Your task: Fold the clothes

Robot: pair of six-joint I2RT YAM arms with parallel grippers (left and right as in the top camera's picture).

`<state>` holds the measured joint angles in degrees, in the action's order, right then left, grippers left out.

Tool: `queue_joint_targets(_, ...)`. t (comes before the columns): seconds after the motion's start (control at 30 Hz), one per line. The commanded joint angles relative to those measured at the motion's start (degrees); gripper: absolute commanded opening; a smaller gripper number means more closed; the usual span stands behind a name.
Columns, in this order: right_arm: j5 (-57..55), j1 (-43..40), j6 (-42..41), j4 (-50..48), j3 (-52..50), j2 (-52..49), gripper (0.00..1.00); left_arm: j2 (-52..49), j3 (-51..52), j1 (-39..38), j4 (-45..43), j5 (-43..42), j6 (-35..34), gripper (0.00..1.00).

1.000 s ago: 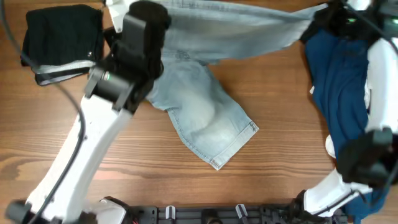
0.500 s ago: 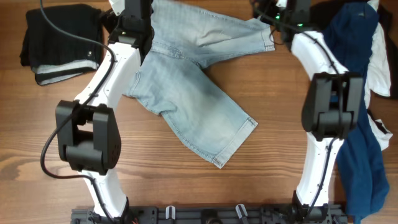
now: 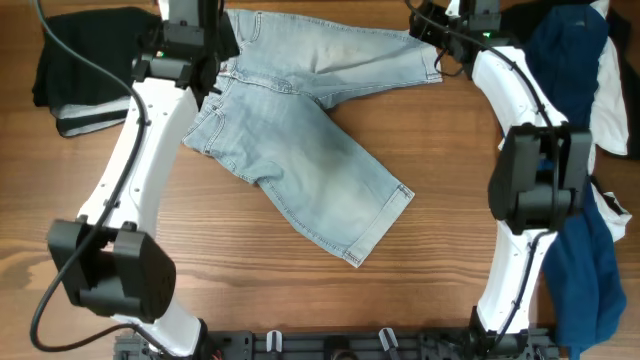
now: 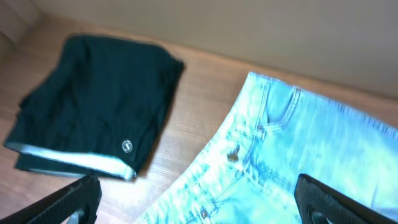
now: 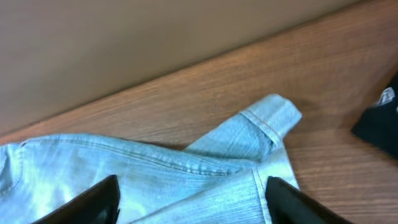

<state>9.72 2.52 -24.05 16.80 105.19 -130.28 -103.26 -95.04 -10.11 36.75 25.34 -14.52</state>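
Note:
The clothes at hand are light-blue denim shorts (image 3: 300, 150), lying flat on the wooden table. Their waist is at the back left, one leg runs along the back edge to the right, and the other points toward the front right. My left gripper (image 3: 200, 25) hovers open over the waistband (image 4: 249, 155), its fingers (image 4: 78, 199) wide apart. My right gripper (image 3: 440, 28) is open over the back leg's hem (image 5: 270, 121), with denim lying under the gap and not pinched.
A folded black garment (image 3: 90, 60) with a pale band lies at the back left, close to the waistband. A navy garment (image 3: 607, 264) and a white one (image 3: 615, 100) are heaped along the right edge. A beige wall (image 5: 124, 43) borders the table's back.
A second ago both grippers held the shorts stretched in the air. The shorts now lie on the table and both grippers have opened and let go.

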Motion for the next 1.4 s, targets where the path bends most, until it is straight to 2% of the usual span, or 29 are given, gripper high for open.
queue_joint_targets(0.0, -1.4, 0.2, -8.0, -2.5, 0.5, -5.3, 0.64, -0.9, 0.2, 0.2, 0.5, -2.2, -1.4, 1.0)
queue_joint_targets(0.17, -1.1, 0.2, -15.0, -8.0, 0.5, -10.6, 0.66, -0.9, 0.2, 0.2, 0.4, -2.4, -1.4, 0.99)
queue_joint_targets(0.23, -0.4, 0.3, -15.4, -10.2, 0.5, -11.7, 0.66, -0.9, 0.2, 0.2, 0.4, -2.4, -1.4, 1.0)
queue_joint_targets(0.27, -0.3, 0.4, -15.3, -11.7, 0.5, -11.9, 0.58, -0.9, 0.2, 0.2, 0.4, -2.4, -1.4, 1.0)
queue_joint_targets(0.3, -0.3, 0.6, -15.1, -14.8, 0.5, -11.9, 0.25, -0.9, 0.2, 0.2, 0.4, -2.4, -1.3, 0.99)
queue_joint_targets(0.33, -0.3, 0.6, -15.2, -16.7, 0.5, -11.9, 0.04, -0.9, 0.2, 0.2, 0.4, -2.4, -1.3, 1.0)
queue_joint_targets(0.47, 2.5, 1.0, -18.5, -30.0, 0.8, -11.9, 0.04, -0.9, 0.2, 0.2, 0.4, -2.4, -1.3, 1.0)
queue_joint_targets(0.53, 0.5, 1.5, -18.4, -32.8, 1.4, -11.9, 0.04, -0.9, 0.2, 0.2, 0.4, -2.4, -1.3, 0.99)
queue_joint_targets(0.57, -0.3, 1.7, -18.2, -32.9, 1.6, -11.9, 0.25, -0.9, 0.2, 0.2, 0.4, -2.4, -1.3, 0.99)
queue_joint_targets(0.6, -0.2, 1.7, -16.4, -32.0, 1.7, -11.9, 1.0, -0.9, 0.2, 0.2, 0.4, -2.4, -1.4, 0.99)
queue_joint_targets(0.73, 0.6, 0.8, -5.4, -14.1, 2.8, -8.1, 0.99, -0.9, 0.2, 0.2, 0.8, -2.4, -1.4, 1.0)
queue_joint_targets(0.8, -3.7, 0.5, 1.6, -4.4, 2.8, -3.5, 1.0, -0.9, 0.2, 0.2, 1.2, -2.4, -1.3, 1.0)
queue_joint_targets(0.87, -8.1, 0.6, 5.7, 1.8, 2.8, -0.3, 1.0, -0.9, 0.2, 0.2, 1.7, -2.4, -1.3, 1.0)
queue_joint_targets(0.93, -8.1, 0.6, 7.6, 5.5, 2.7, -0.3, 0.99, -0.9, 0.2, 0.2, 2.0, -2.4, -1.4, 0.99)
queue_joint_targets(0.97, -8.1, 0.6, 7.6, 7.5, 2.6, -0.8, 0.87, -0.9, 0.2, 0.1, 2.3, -2.6, -1.4, 1.0)
queue_joint_targets(1.03, -8.0, 0.8, 7.7, 9.0, 1.0, -1.5, 0.46, -0.9, 0.2, 0.1, 2.8, -2.8, -1.4, 0.99)
queue_joint_targets(1.07, -7.5, 1.2, 8.1, 9.2, -0.7, -1.9, 0.33, -0.9, 0.2, 0.1, 3.1, -2.9, -1.4, 1.0)
queue_joint_targets(1.1, -7.4, 1.6, 9.0, 8.9, -1.8, -2.4, 0.26, -0.9, 0.2, 0.1, 3.4, -2.9, -1.4, 1.0)
queue_joint_targets(1.13, -7.4, 2.0, 9.1, 8.2, -2.8, -2.7, 0.22, -0.9, 0.2, 0.1, 3.6, -2.9, -1.4, 1.0)
queue_joint_targets(1.37, -7.4, 2.1, 9.0, 7.6, -3.6, -8.2, 0.22, -0.9, 0.2, 0.1, 4.7, -3.3, -1.3, 1.0)
